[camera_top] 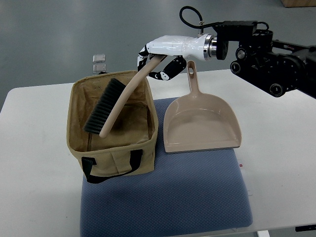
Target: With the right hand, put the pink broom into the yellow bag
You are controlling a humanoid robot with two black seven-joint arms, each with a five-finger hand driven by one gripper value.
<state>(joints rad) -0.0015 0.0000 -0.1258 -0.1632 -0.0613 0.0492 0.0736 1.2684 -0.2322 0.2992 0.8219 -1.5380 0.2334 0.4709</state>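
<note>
1. I am reaching in from the right with my right hand [160, 61], and its fingers are clasping the upper end of the broom [114, 106]'s handle.
2. I am holding the broom at a slant over the bag [112, 129]: the handle is running down and leftward from my hand, crossing the bag's back rim.
3. The dark bristled head is at the open mouth of the bag, toward its left side; whether it is touching the bottom I cannot tell.
4. The bag is standing upright on the left part of a blue mat [192, 192], black strap facing the camera.
5. A dustpan [200, 123] is lying just right of the bag on the mat, handle pointing toward my hand.
6. The mat is lying on the white table [34, 148].
</note>
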